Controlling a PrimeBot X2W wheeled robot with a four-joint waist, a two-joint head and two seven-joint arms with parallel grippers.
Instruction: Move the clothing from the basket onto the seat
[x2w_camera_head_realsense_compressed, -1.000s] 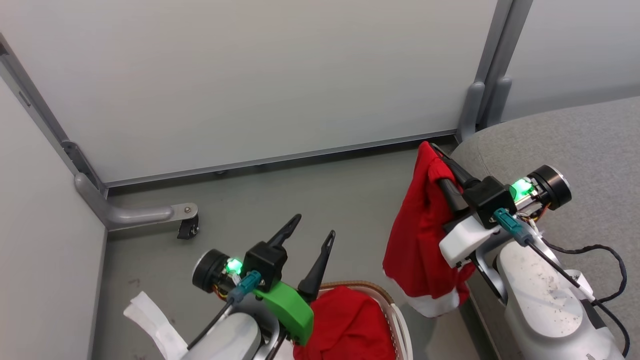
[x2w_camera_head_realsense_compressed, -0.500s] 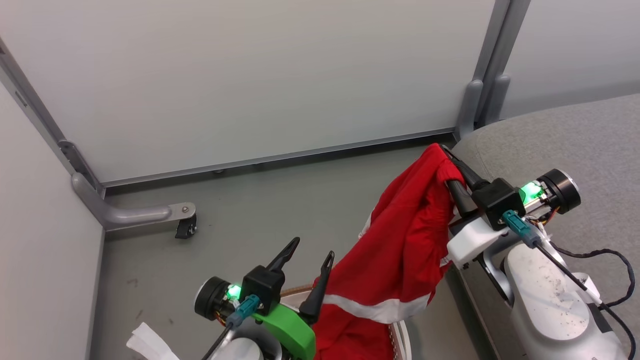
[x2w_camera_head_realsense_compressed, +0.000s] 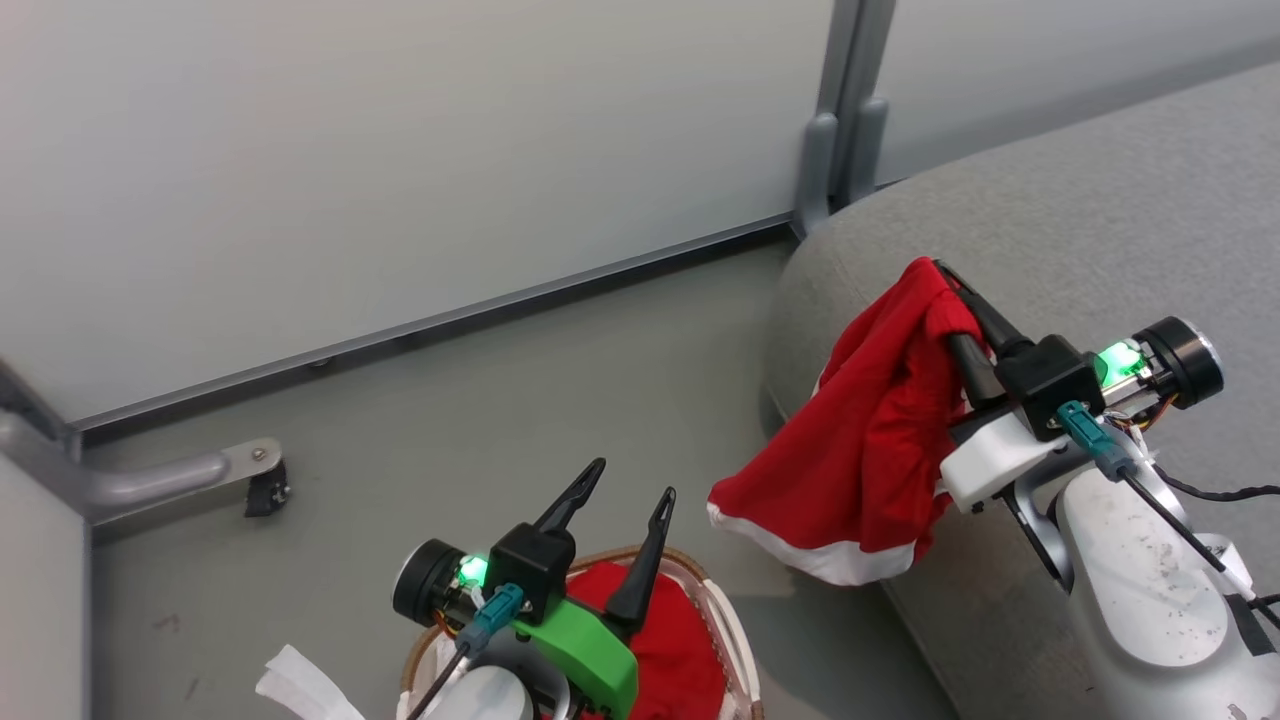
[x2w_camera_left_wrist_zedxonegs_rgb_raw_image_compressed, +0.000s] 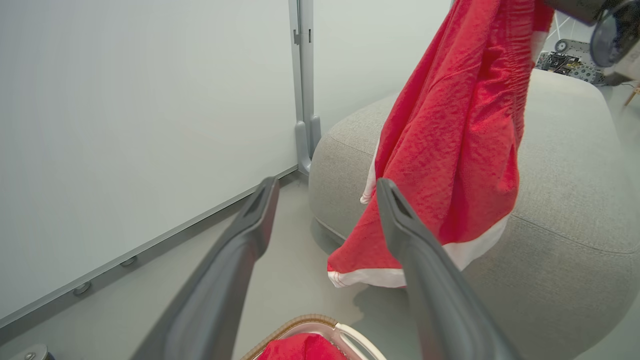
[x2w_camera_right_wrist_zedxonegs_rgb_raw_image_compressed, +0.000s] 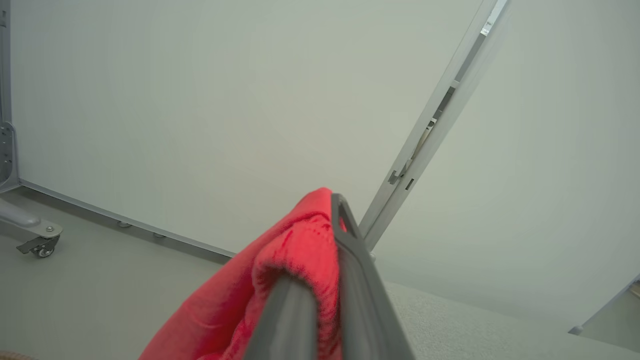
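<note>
Pale grey partition wall (x2w_camera_head_realsense_compressed: 400, 150) and grey floor (x2w_camera_head_realsense_compressed: 500, 400) form the background. The seat (x2w_camera_head_realsense_compressed: 1080, 200), a large grey fabric-upholstered cushion with a rounded edge, occupies the robot's right side. A bright red soft-fabric garment (x2w_camera_head_realsense_compressed: 870, 450) with a white hem band hangs from the right gripper (x2w_camera_head_realsense_compressed: 942, 275), whose two long dark fingers are clamped together on a bunched fold at its top. The cloth drapes down by the seat's rounded corner, its hem clear of the floor in the left wrist view; whether it touches the upholstery cannot be told. The basket (x2w_camera_head_realsense_compressed: 725, 630), small, oval, of white plastic with a brown woven rim, stands on the floor near the seat. A second red garment (x2w_camera_head_realsense_compressed: 680, 640) lies inside it. The left gripper (x2w_camera_head_realsense_compressed: 633, 477) hovers above the basket, fingers spread apart and empty. A thin white sheet (x2w_camera_head_realsense_compressed: 300, 685) sticks out from the left arm; a small black caster (x2w_camera_head_realsense_compressed: 265, 490) stands by the wall.
</note>
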